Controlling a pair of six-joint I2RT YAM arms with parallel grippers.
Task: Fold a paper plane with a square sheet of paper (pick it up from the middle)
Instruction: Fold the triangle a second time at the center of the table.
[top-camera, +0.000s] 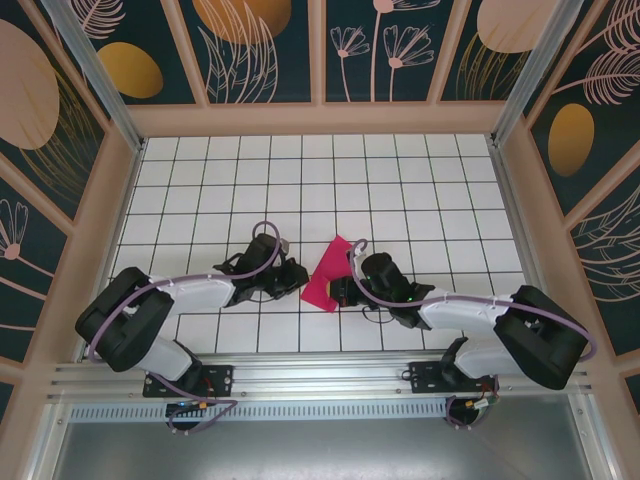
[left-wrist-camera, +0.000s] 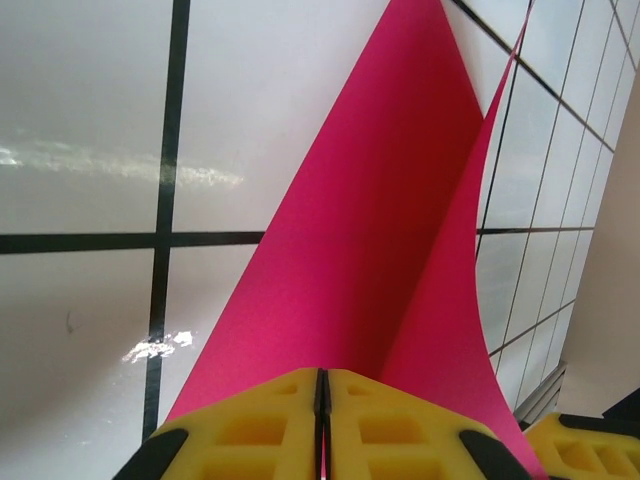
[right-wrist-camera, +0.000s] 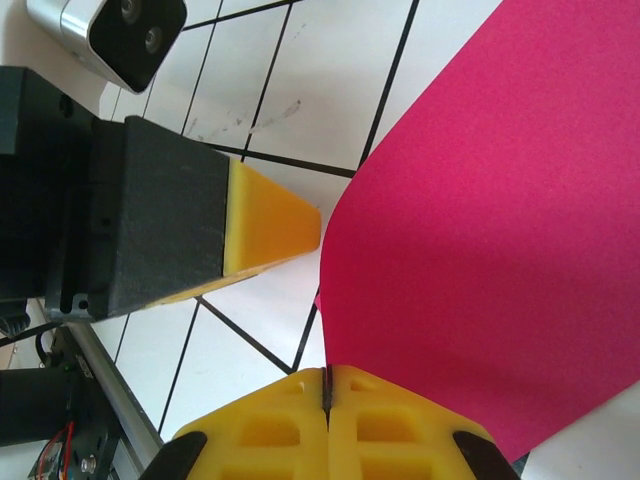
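Magenta-pink and bowed into a soft trough, the square sheet of paper (top-camera: 332, 272) sits over the tiled table (top-camera: 400, 180), between the two arms. To the sheet's left, the left claw (left-wrist-camera: 321, 385) has its yellow pads nearly shut beside the paper, which fans out from the seam in two rising flaps. On the sheet's right, the right claw (right-wrist-camera: 327, 385) is pinched closed on the paper's edge (only a sliver seems to lie between those pads).

That shallow bite looks like the weak point: a small tug away from the sheet could let the edge slip free and drop one side. If the claws draw apart, thin paper like this may tear at a pinch; if they crowd in, the trough could buckle into a stray crease off the intended fold line, and the fingertips, close beside the sheet, might knock each other
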